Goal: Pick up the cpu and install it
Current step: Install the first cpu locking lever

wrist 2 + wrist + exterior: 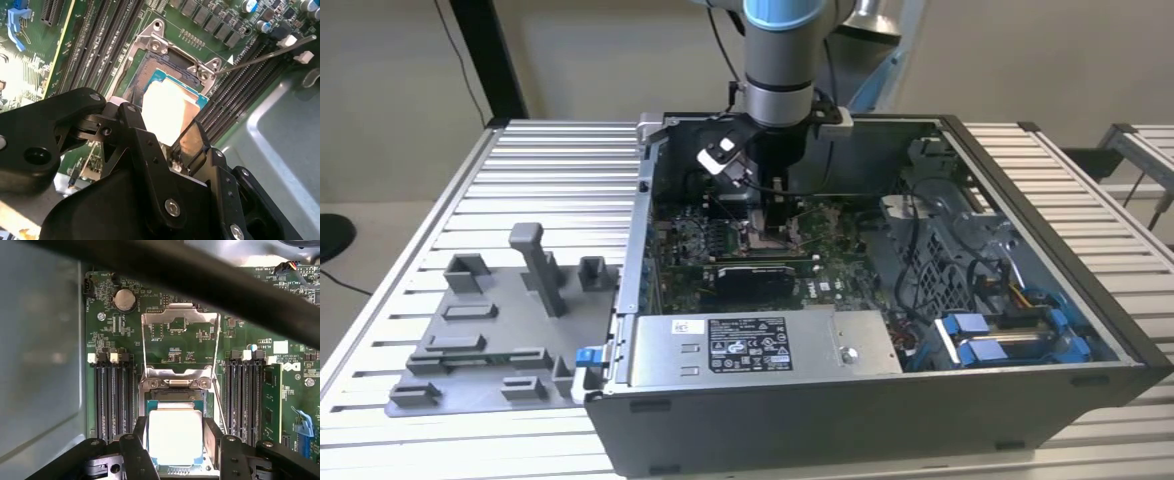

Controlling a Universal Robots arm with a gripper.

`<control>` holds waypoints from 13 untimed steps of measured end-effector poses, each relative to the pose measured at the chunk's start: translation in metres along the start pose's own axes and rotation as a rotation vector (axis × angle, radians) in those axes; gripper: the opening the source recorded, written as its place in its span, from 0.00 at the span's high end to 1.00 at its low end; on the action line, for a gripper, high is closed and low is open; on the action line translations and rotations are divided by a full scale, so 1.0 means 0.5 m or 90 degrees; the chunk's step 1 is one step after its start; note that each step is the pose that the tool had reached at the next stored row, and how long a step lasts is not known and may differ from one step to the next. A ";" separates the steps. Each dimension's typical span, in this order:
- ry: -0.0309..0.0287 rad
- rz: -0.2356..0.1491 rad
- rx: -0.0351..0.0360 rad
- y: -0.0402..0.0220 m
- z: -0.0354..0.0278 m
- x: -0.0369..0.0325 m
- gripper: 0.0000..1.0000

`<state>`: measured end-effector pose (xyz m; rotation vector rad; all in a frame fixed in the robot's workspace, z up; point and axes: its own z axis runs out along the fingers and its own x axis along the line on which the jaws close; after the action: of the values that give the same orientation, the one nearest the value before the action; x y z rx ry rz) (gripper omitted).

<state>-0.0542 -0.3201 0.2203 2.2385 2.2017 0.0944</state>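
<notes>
The pincer [161, 131] is closed on two opposite edges of the cpu [175, 435], holding it level just over the open socket [172, 394] on the motherboard [105, 335], with the load plate [181, 316] raised. Doing this well likely means squaring the corners to the frame and descending straight, without sideways drag.

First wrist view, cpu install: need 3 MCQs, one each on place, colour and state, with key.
1. Where is the cpu?
A) in a person's hand
B) at the socket, between the fingers of the gripper
C) on the floor
2. Its top is:
A) black
B) gold
C) pale silver
3. The socket's retention plate is:
A) flipped open
B) clamped over the cpu
C) missing

Key:
1. B, the fingers flank it at the socket.
2. C, the lid shows bright silver.
3. A, the plate stands swung up off the socket.
</notes>
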 end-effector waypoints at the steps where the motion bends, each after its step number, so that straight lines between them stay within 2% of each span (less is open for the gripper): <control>1: 0.0000 0.000 0.0004 0.000 0.002 -0.001 1.00; 10: 0.0000 0.000 0.0021 0.002 0.025 -0.002 1.00; 13: -0.0001 0.000 0.0022 0.002 0.028 -0.002 1.00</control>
<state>-0.0525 -0.3205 0.2064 2.2404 2.2033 0.0904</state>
